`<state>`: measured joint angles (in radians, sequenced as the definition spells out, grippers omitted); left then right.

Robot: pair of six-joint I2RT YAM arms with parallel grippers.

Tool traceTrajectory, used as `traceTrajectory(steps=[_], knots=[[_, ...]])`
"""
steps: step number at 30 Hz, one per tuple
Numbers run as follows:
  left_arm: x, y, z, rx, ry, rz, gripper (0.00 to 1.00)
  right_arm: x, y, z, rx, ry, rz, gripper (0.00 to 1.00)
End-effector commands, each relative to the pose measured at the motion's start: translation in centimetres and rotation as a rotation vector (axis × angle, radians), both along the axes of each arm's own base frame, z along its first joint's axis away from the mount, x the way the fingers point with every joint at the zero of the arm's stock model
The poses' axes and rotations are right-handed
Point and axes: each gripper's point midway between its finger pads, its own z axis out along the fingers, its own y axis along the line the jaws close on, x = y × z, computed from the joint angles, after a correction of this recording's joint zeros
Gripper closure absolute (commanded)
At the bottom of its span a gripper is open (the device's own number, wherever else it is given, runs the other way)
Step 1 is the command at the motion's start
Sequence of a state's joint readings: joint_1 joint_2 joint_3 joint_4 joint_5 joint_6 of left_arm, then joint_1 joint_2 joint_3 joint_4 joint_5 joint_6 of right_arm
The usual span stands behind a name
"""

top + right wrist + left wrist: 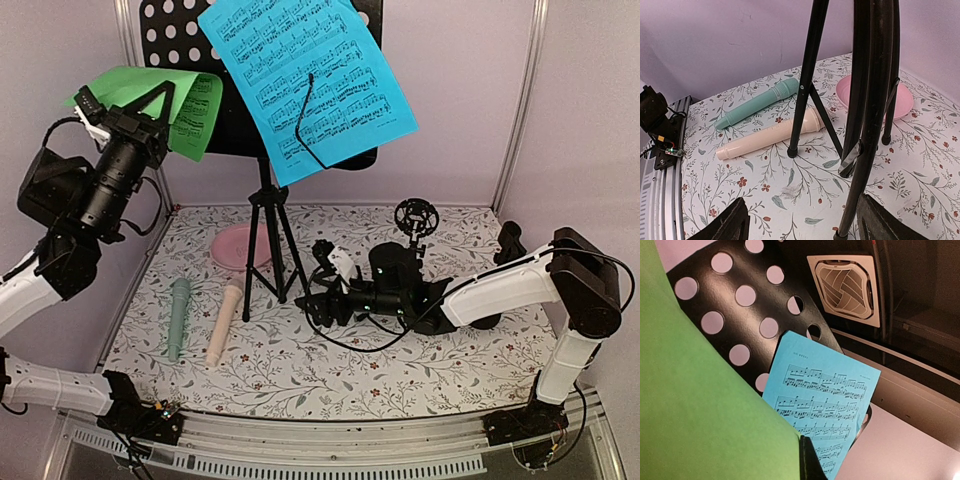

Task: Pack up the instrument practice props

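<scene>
Green paper music sheet (700, 415): fills the lower left of the left wrist view, closest to the lens; from above (195, 110) it hangs at the upper left, over the left edge of the desk.
Left gripper (163, 95): fingers closed flat together on the green sheet's left part; the dark fingertips show at the bottom edge of the wrist view.
Right gripper (800, 227): fingers spread wide, nothing held; only the two tips show at the bottom edge.
Black tripod legs (802, 85): stand just beyond the open right fingers, one leg in line with the gap, not touched.
Black perforated metal music desk (180, 30): one, upper centre, cut off by the top edge and largely covered by the sheets.
Music sheets: two, the green one and a blue paper music sheet (300, 80), tilted on the desk's front, with a thin black cable (305, 120) hanging over it.
Toy microphones: two, lying side by side at lower left of the floral table cloth (300, 370); mint-green plastic toy microphone (178, 318) on the left, peach plastic toy microphone (222, 325) on the right, close but apart.
Pink round plate (235, 245): one, behind the legs.
Small black round holder (412, 218): one, right of centre; its form is hard to make out.
</scene>
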<state>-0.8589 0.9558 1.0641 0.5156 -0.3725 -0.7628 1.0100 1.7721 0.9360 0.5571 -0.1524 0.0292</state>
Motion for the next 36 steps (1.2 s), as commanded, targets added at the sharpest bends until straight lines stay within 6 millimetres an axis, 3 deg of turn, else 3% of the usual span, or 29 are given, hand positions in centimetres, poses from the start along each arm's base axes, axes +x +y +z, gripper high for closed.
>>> traceTrajectory(steps=[1, 16, 27, 31, 36], knots=[[-1.1, 0.3, 3.2, -0.009, -0.099, -0.003, 1.0, -0.2, 0.8, 0.3, 0.0, -0.006, 0.015, 0.25], [-4.6, -3.7, 12.3, 0.125, -0.41, -0.126, 1.0, -0.3, 1.1, -0.3, -0.019, -0.003, 0.022, 0.24], [-7.5, -1.5, 17.0, 0.1, -0.545, -0.086, 1.0, -0.6, 1.5, -1.0, -0.039, 0.005, 0.032, 0.25], [-8.8, -0.2, 17.8, 0.073, -0.577, -0.084, 1.0, -0.7, 1.7, -1.2, -0.046, 0.008, 0.034, 0.25], [-9.8, -0.5, 18.2, 0.119, -0.579, -0.129, 1.0, -0.6, 1.7, -1.3, -0.049, 0.008, 0.03, 0.25]])
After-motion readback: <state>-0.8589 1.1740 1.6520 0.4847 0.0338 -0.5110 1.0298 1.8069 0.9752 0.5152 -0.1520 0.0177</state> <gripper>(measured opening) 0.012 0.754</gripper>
